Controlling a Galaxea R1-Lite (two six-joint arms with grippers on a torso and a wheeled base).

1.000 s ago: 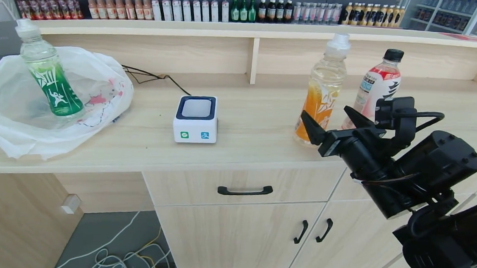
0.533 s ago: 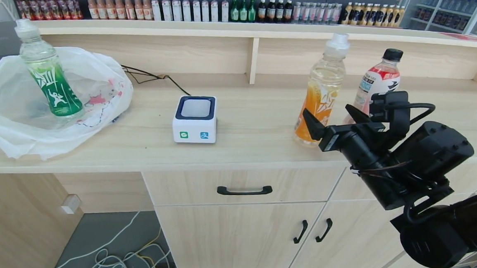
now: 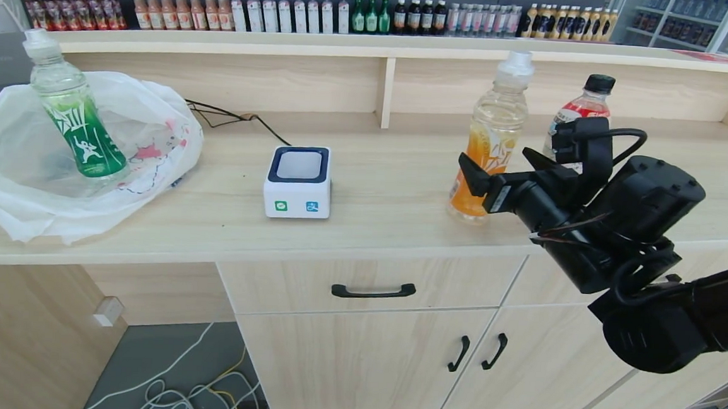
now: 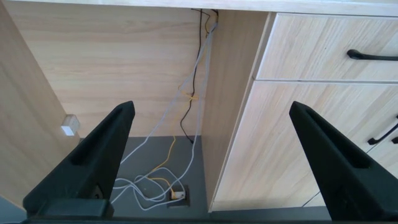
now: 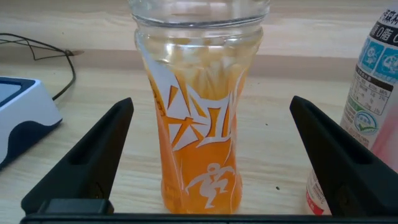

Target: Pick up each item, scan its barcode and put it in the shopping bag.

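A: Orange bottle (image 3: 493,136), where does it stand against the right gripper (image 3: 496,161)?

B: Upright on the counter (image 3: 390,187), just past the fingertips and centred on the gap between them. The fingers (image 5: 87,162) are spread wide, wider than the bottle, and they touch nothing and hold nothing.

A: What lies outside them?

B: A pink bottle (image 3: 581,110) stands near, beyond the finger on the robot's right. The scanner (image 3: 298,181) sits well apart, off past the other finger. Farther that way the shopping bag (image 3: 154,128) holds a green bottle (image 3: 75,117).

A: How do you think it handles?

B: It's clear plastic with liquid nearly up to the neck, so I'd judge it moderately heavy. The wall looks thin and likely gives under a hard squeeze. The printed sleeve looks smooth, probably slippery.

A: Where should it be held?

B: On the narrowed waist, where the label is and the body curves in. The fingers should close there square across it, low enough to stay near the weight. Up toward the shoulder it would more likely tip or slide.

A: And the left gripper (image 4: 211,106)?

B: It's also open wide with nothing between its fingers. It faces the cabinet front below the counter.
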